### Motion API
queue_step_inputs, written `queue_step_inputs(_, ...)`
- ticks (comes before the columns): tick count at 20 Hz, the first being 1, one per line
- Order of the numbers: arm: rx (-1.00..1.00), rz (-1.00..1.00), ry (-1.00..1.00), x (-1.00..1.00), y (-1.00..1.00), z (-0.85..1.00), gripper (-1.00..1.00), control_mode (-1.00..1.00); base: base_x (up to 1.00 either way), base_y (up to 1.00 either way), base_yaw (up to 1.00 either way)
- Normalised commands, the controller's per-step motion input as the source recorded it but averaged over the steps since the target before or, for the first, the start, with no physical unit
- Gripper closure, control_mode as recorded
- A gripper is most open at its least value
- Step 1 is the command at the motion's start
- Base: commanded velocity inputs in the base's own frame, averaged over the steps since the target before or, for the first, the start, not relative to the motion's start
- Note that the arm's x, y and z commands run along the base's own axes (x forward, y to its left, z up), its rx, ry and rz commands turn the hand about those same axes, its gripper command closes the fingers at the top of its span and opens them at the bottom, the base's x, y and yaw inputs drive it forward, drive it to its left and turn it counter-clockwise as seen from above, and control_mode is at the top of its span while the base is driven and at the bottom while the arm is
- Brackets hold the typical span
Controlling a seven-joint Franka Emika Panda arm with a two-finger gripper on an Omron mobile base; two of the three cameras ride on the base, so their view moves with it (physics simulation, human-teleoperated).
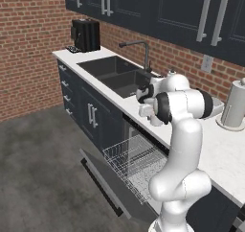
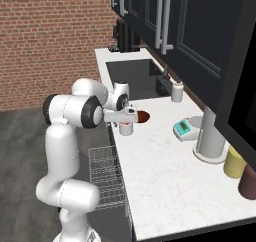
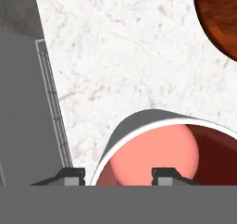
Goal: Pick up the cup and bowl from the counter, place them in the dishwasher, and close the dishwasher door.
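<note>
Cup, white-grey outside and pink-red inside, sits directly at the fingers: in the hand view one dark tip stands outside its wall on the left and the other stands inside its mouth, so the near wall lies between them. Whether the tips press that wall I cannot tell. Left of the fingers in that view runs the edge of the white marble surface, and beyond the edge the silver wire rack of the open dishwasher. Ahead of the fingers and to the right lies the dark reddish-brown bowl, apart from the cup.

In the left base view the dishwasher door hangs dropped open below the rack, under the arm.

In the right base view the cup stands on the surface near its front edge, right under the hand, with the bowl just beyond it. Further right of the fingers rest a teal kitchen scale, a grey paper-towel holder, a yellow jar and a maroon jar.
</note>
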Motion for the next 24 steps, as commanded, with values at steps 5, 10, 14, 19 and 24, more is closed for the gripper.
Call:
queue_step_inputs(5,0.0,0.0,-0.01,0.0,0.02,0.0,1.0,-1.0,0.0,0.0,0.0)
queue_step_inputs(10,0.0,0.0,0.0,0.0,0.0,0.0,1.0,-1.0,0.0,0.0,0.0)
queue_step_inputs(14,-0.03,0.18,-0.22,-0.46,0.15,0.17,1.0,-1.0,0.0,0.0,0.0)
queue_step_inputs(19,0.03,0.2,-0.09,-0.73,0.39,0.34,1.0,-1.0,0.0,0.0,0.0)
queue_step_inputs(24,0.13,0.05,0.0,-0.85,0.85,0.11,1.0,-1.0,0.0,0.0,0.0)
